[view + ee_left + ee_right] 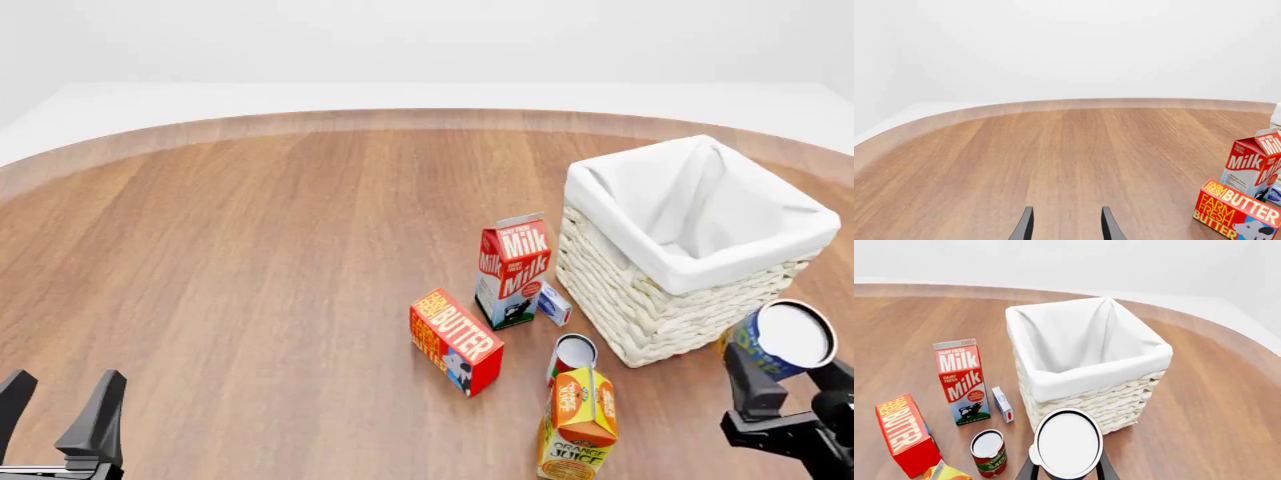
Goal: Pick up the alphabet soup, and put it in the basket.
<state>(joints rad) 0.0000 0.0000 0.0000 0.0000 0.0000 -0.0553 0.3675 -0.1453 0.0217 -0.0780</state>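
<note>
My right gripper (pixel 790 388) is shut on the alphabet soup (pixel 778 341), a small can with a blue and yellow label and a white flat top. It holds the can lifted off the table, just in front of and to the right of the basket (pixel 627 290). In the right wrist view the can's top (pixel 1067 442) sits between the fingers, just before the white wicker basket (pixel 1087 402) with its cloth lining. My left gripper (pixel 56 415) is open and empty at the near left; its fingertips (pixel 1026 226) show over bare table.
A milk carton (pixel 514 268), a butter box (pixel 455 341), a small white and blue box (pixel 554 303), a red-labelled can (pixel 571 356) and an orange juice carton (pixel 577 425) stand left of the basket. The table's far edge (pixel 1074 104) curves behind.
</note>
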